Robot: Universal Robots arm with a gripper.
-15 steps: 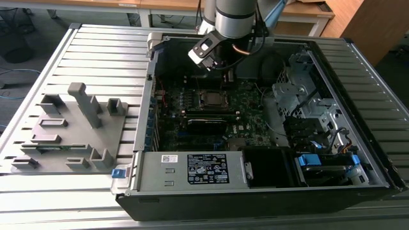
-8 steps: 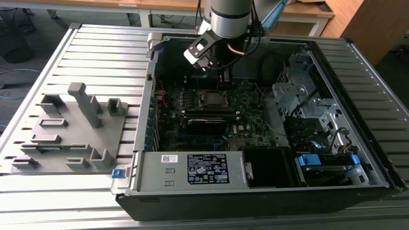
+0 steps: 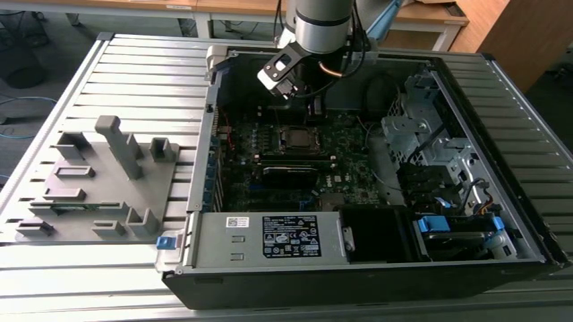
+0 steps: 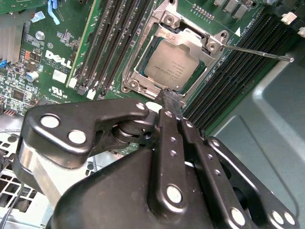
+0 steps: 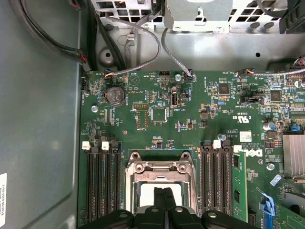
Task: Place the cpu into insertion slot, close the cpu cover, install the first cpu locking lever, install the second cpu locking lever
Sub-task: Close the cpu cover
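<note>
Second wrist view: the tool (image 4: 170, 97) has its two slim black fingers pressed together with nothing between them. Their tip sits right at one edge of the cpu cover (image 4: 190, 37); whether it touches the metal I cannot tell. The cpu (image 4: 171, 64) lies in the insertion slot (image 4: 133, 78), its dull grey top showing through the cover's square cut-out. The silver frame lies flat on the chip's edges. A thin wire locking lever (image 4: 259, 53) runs out from one corner of the socket. It crosses a bank of black memory slots (image 4: 228, 71), and its free end hangs over the grey case wall rather than lying along the socket's side. More memory slots flank the socket's other side on the green motherboard (image 4: 52, 57).

In the first wrist view a coin cell (image 5: 115, 95) sits on the board well away from the socket, and grey cables (image 5: 143, 43) loop above the board's far edge.

In the exterior view the arm (image 3: 323, 27) comes in from 12 o'clock and reaches down into the open computer case (image 3: 501, 121). The socket sits just toward 12 o'clock from the frame's centre. A silver power supply (image 3: 224, 245) lies at 6 o'clock and a metal drive cage (image 3: 421, 127) toward 3 o'clock. A grey fixture tray (image 3: 98, 201) with upright posts rests at 9 o'clock on the slatted worktop (image 3: 143, 74).
</note>
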